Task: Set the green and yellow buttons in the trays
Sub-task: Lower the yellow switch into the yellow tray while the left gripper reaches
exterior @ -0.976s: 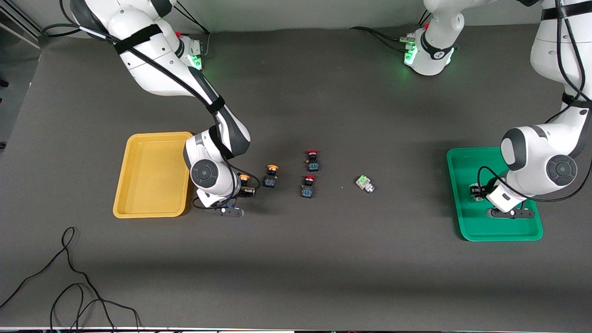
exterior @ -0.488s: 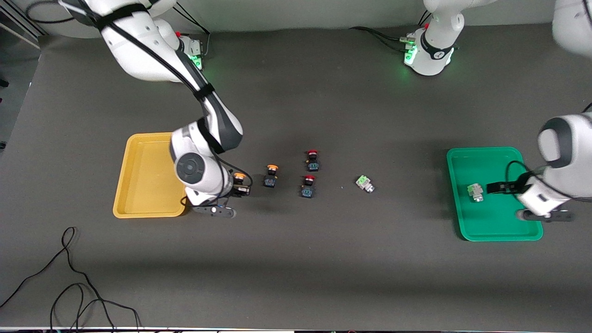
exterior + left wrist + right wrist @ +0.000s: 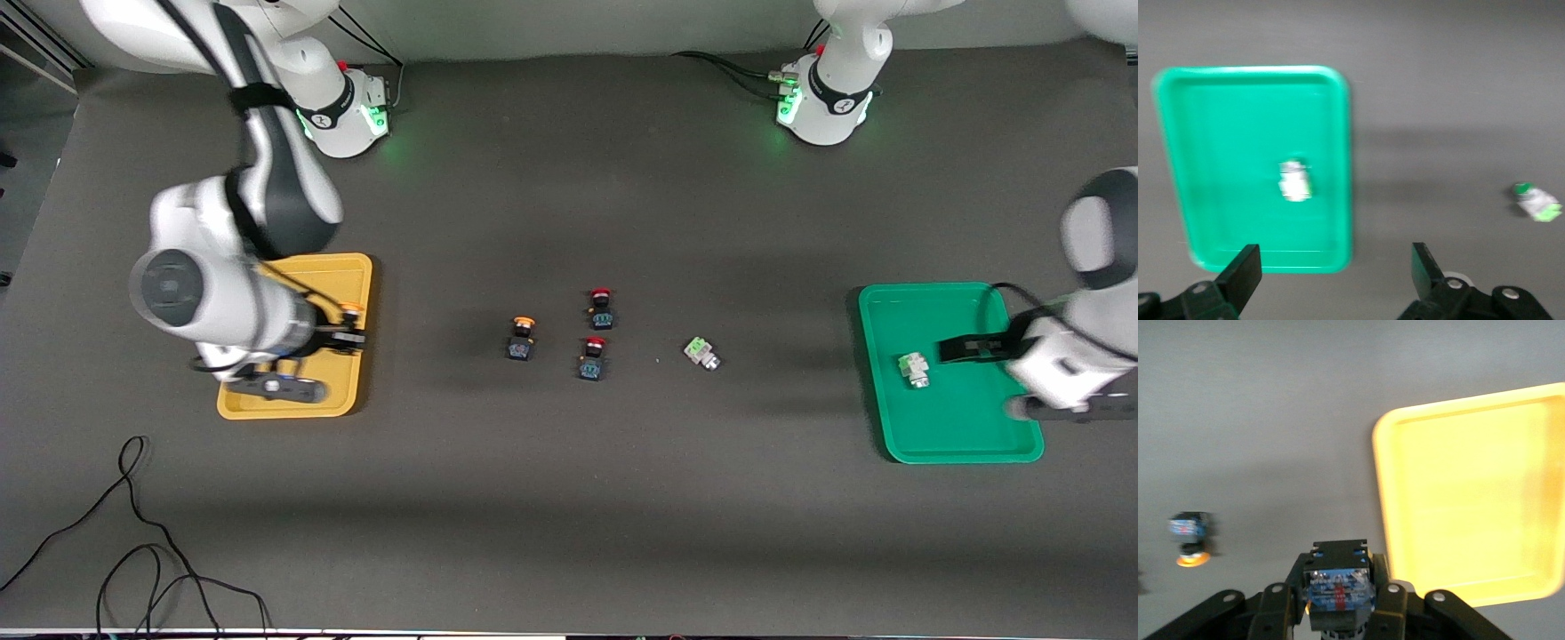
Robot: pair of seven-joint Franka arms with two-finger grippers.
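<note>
Carried over the yellow tray, the right gripper grips a yellow button (left gripper open, its green button trayed), so release comes next.

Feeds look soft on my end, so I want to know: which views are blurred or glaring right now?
Front view: both arms smear with motion, the table items stay sharp. Left wrist view: the green tray and the green button in it are blurred. Right wrist view: the yellow tray glares, its rim glowing; the held yellow button reads sharp.
</note>
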